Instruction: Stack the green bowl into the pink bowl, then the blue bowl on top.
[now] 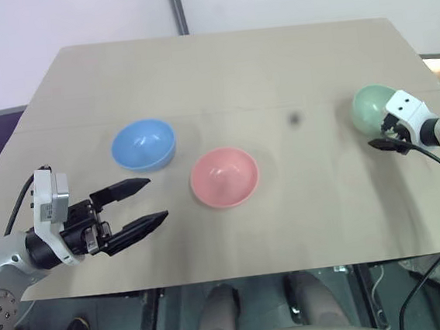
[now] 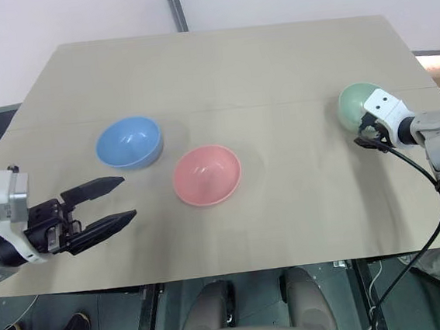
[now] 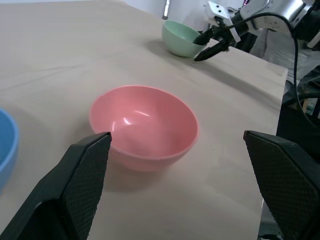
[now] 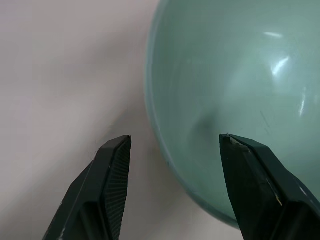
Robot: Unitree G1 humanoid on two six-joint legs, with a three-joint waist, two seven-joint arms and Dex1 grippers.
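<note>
A glossy, plain mint-green bowl is seen at the table's right side, its near rim straddled by the spread right gripper. The pink bowl sits mid-table, the blue bowl to its left. The left gripper is held wide open and empty. No writing can be read.

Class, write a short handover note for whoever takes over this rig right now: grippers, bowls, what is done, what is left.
Left gripper: jaws open, empty, near the table's front left edge.
Right gripper: jaws open astride the near rim of the green bowl, not closed on it.
Pink bowl sits mid-table, blue bowl to its left; both empty.
Done: nothing stacked.
Left: grasp green, set it in pink, then blue on top.
</note>
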